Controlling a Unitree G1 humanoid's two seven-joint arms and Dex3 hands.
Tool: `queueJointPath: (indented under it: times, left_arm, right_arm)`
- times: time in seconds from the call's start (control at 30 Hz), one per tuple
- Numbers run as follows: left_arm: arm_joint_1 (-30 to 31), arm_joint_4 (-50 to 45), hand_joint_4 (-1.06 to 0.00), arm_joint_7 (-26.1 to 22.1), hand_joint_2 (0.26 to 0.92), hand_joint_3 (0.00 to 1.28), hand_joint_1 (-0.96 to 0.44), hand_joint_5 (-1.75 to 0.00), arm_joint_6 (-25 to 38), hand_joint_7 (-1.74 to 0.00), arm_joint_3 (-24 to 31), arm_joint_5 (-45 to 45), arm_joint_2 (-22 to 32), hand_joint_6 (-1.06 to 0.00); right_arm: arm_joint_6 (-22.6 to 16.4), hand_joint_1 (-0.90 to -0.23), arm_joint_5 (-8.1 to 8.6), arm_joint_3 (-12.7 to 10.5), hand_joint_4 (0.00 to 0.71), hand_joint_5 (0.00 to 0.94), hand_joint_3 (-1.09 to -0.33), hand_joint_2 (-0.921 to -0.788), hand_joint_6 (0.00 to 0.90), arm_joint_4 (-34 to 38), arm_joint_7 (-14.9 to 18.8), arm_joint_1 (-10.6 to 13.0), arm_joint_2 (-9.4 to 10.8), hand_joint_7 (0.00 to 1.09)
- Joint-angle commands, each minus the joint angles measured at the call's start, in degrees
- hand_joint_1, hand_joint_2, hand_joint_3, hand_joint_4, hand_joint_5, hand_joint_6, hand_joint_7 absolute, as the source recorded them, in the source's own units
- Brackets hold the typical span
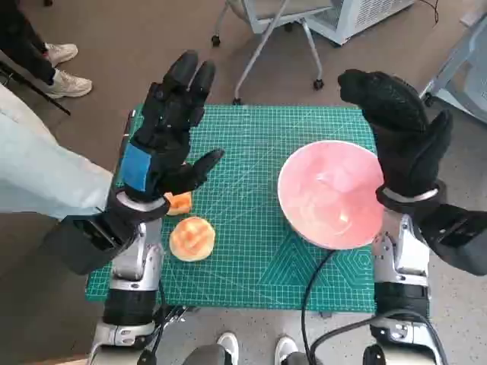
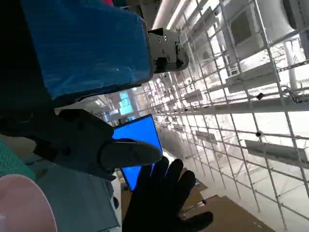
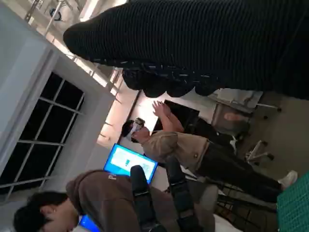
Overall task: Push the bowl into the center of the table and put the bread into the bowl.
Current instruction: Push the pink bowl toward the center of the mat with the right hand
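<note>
A: What's in the shallow pink plastic bowl (image 1: 331, 194)?
B: Nothing. It sits on the green gridded cutting mat (image 1: 251, 152), right of centre. The round golden bread roll (image 1: 192, 238) lies on the mat near the front left, an orange piece (image 1: 180, 202) behind it half hidden by the left hand (image 1: 169, 125).
A: The hands?
B: Both are raised with fingers spread, holding nothing; the gloved right hand (image 1: 399, 133) hangs just beside the bowl.
A: The wrist views?
B: Left shows only the bowl's rim (image 2: 21, 205); right shows two people (image 3: 193, 152) and a blue screen (image 3: 130, 162), and a corner of the mat.

Pink bowl (image 1: 332, 195) at the green mat's (image 1: 251, 251) right side, bread (image 1: 192, 239) near its left edge.
</note>
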Motion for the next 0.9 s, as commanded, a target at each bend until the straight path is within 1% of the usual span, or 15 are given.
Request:
queueJointPath:
  times: [0.03, 0.47, 0.9]
  left_arm:
    - [0.15, -0.77, -0.11, -0.42, 0.921, 0.38, -0.42, 0.0, 0.47, -0.35, 0.08, -0.78, 0.08, 0.0]
    - [0.23, -1.6, -0.11, -1.23, 0.921, 0.39, -0.41, 0.0, 2.06, -0.36, -0.14, -1.81, 0.08, 0.0]
    - [0.44, -2.1, -0.11, -1.2, 0.921, 0.38, -0.43, 0.0, 2.65, -0.36, -0.16, -1.57, -0.07, 0.0]
  right_arm:
    - [0.23, -0.664, 0.13, -0.09, 0.184, 0.001, -0.71, -0.921, 0.079, 0.51, 0.05, 1.33, 0.36, 0.44]
    - [-0.34, -0.666, -0.23, -0.05, 0.189, 0.002, -0.706, -0.921, 0.078, 0.68, -0.22, 1.39, 0.39, 0.45]
    - [-0.39, -0.671, 0.3, -0.28, 0.193, 0.003, -0.701, -0.921, 0.079, 0.76, 0.25, 1.65, 0.28, 0.45]
